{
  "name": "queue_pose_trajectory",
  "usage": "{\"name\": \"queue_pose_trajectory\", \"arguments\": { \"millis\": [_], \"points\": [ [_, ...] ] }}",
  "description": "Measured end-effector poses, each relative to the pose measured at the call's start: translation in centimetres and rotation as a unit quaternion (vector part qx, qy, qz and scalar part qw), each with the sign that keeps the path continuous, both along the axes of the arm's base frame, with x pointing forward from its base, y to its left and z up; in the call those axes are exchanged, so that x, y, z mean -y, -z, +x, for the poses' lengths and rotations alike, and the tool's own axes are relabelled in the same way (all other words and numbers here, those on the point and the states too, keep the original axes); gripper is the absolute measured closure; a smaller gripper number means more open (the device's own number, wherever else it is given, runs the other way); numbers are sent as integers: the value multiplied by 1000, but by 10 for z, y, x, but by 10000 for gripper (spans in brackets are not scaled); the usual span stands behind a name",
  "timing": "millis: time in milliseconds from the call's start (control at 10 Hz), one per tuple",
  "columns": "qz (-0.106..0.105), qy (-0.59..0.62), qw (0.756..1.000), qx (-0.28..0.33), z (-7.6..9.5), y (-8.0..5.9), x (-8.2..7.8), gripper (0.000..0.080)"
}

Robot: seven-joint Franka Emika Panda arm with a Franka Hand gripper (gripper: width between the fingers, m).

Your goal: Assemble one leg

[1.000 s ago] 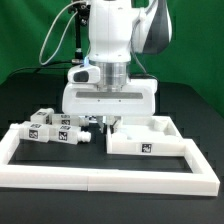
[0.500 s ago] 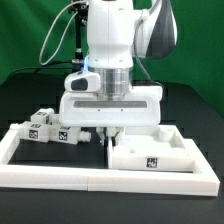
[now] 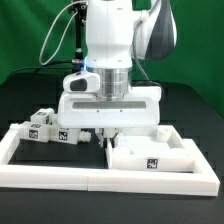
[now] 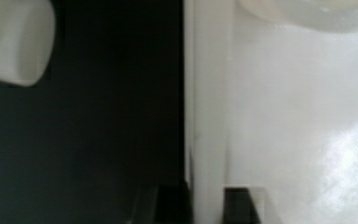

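A white rimmed panel (image 3: 168,150) lies on the black table (image 3: 22,100).

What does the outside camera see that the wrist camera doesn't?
Only the exterior view: the white robot arm, the green backdrop, and square tags on the small white rectangular legs. Both: the claw's dark fingertips either side of the large flat white square panel's rim, that panel and the black table.

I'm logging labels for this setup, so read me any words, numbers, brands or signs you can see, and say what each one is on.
No words, numbers or brand names can be read in either view.
legs: square black-and-white tags, pattern only, no letters.
panel: one more such tag on its front wall, also without text.
Wrist view: blurred, no marks visible.
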State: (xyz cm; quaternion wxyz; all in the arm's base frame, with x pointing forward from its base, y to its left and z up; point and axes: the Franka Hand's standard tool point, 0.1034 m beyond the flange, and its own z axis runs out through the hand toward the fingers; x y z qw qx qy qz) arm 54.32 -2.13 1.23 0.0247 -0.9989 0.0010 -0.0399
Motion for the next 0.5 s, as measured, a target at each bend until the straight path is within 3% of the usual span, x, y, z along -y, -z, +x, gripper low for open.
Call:
{"name": "queue_pose_trajectory", "arguments": {
  "millis": [500],
  "points": [
    [-4,54,998,17,35,-1,0,744]
  ]
}}
